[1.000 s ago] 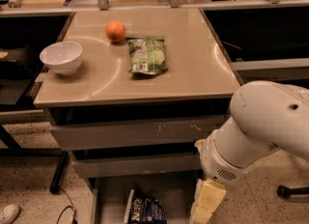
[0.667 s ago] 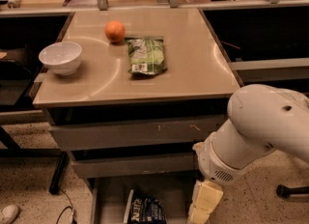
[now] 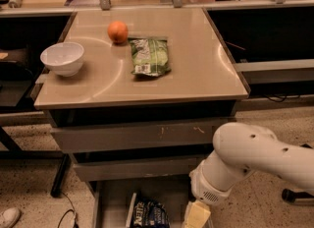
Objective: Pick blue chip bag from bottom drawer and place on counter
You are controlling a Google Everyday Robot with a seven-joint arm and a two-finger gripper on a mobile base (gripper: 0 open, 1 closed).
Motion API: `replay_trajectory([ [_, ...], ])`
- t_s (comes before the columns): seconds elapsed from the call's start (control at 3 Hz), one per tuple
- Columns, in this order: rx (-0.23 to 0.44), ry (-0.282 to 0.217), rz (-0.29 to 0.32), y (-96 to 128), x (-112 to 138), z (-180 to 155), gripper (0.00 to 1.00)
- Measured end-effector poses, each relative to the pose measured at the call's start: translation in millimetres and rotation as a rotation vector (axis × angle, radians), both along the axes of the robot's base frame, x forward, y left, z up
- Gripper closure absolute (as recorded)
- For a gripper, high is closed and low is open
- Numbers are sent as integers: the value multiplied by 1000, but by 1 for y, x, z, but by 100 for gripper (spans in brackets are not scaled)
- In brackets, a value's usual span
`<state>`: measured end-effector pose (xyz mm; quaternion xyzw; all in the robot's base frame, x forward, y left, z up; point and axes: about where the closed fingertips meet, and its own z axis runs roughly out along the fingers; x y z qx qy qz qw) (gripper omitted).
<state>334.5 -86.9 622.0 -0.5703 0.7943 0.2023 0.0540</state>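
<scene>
Below counter [image 3: 196, 70] front-right corner: gripper [image 3: 196, 216] low at bottom drawer [image 3: 110, 197], grip state cannot tell | blue chip bag [image 3: 149, 214] lying in drawer, just beside gripper | likely light, crinkly, slippery, crushable | best pinched by an edge seam

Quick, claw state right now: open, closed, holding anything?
Claw: low over the bottom drawer, just right of the blue chip bag; open or closed cannot be told.
</scene>
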Motion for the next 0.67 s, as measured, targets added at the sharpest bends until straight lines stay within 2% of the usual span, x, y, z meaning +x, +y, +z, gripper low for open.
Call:
replay_trajectory([
  [0.33,8,79,-31,1,-4,-61,0],
  [0.67,8,78,-31,1,-4,-60,0],
])
